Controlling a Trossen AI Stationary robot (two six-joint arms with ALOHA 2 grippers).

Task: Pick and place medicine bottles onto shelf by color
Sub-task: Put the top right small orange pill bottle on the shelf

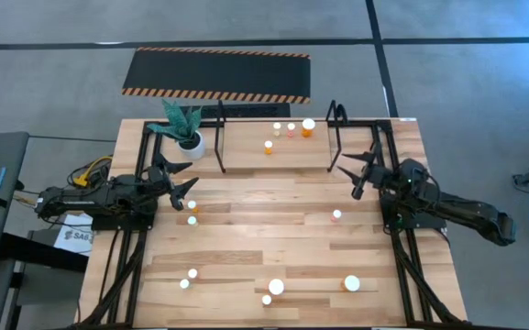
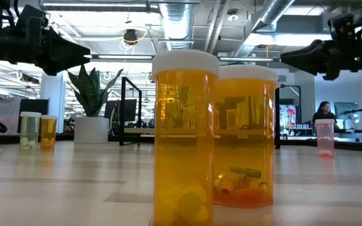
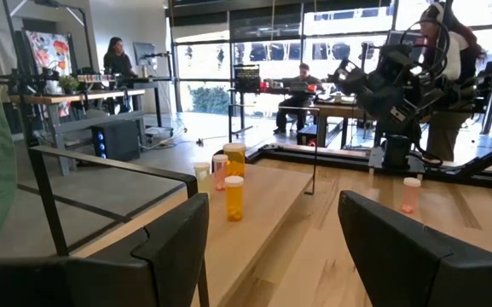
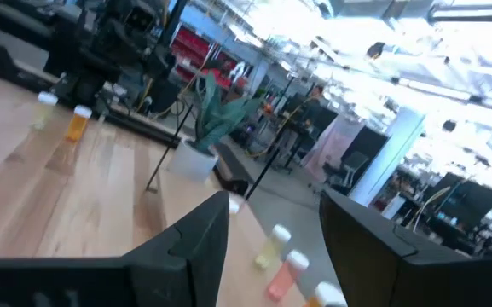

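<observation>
Foreground bottles (image 2: pixel 186 138) (bases cut off)

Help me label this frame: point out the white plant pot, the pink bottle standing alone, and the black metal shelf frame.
White plant pot (image 1: pixel 192 144), high view, rim.
Pink bottle (image 1: pixel 336 216), high view, white cap.
Black metal shelf frame (image 1: pixel 222 137), high view, left upright.

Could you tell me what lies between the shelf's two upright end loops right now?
In the high view, four small medicine bottles stand between the shelf loops: three clustered toward the right loop, one orange bottle slightly nearer the table's middle.
</observation>
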